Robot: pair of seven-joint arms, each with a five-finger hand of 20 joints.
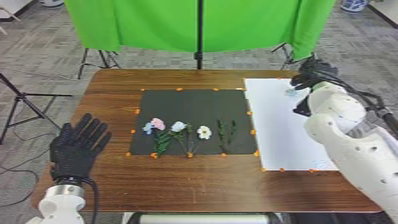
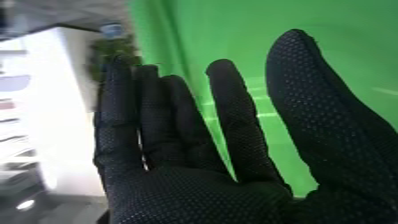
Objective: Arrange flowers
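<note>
On the black mat (image 1: 191, 107), a pink flower (image 1: 158, 123), a small blue flower (image 1: 148, 128) and two white flowers (image 1: 179, 126) (image 1: 204, 132) lie along the near part, with green stems below them. Leafy green stems (image 1: 224, 136) lie to their right. My right hand (image 1: 313, 75) is at the far right corner of the table, beside the white sheet (image 1: 280, 120); in the right wrist view the same hand (image 2: 191, 195) is open, holding nothing. My left hand (image 1: 75, 150) is held open above the table's left edge, apart from the flowers.
Orange tape pieces mark the edges of mat and sheet. A small pale blue thing (image 1: 291, 92) is on the sheet near my right hand. Brown table (image 1: 187, 180) surrounds the mat. Behind it hang green curtains (image 1: 151, 25) on a black stand; a tripod (image 1: 25, 95) stands at the left.
</note>
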